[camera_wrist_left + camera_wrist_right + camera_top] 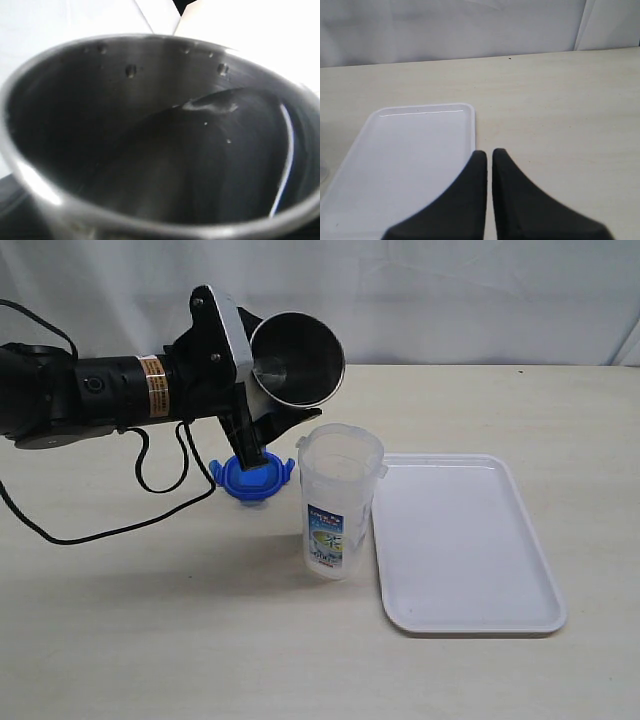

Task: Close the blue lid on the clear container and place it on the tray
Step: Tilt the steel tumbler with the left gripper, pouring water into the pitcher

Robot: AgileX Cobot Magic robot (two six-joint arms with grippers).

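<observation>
Two grippers: left gripper (262,420) clamps steel cup (297,360), tilted above upright clear container (338,505); right gripper (489,152) closed, empty, near tray (465,550). Unfitted blue lid (255,480) on table (150,640), just left of container; tray just right.

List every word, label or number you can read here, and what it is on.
Label on the clear container: blue-and-yellow print, too small to read.
Sticker on the left arm: blurred, unreadable.
Tray, steel cup, blue lid: no text visible.
</observation>
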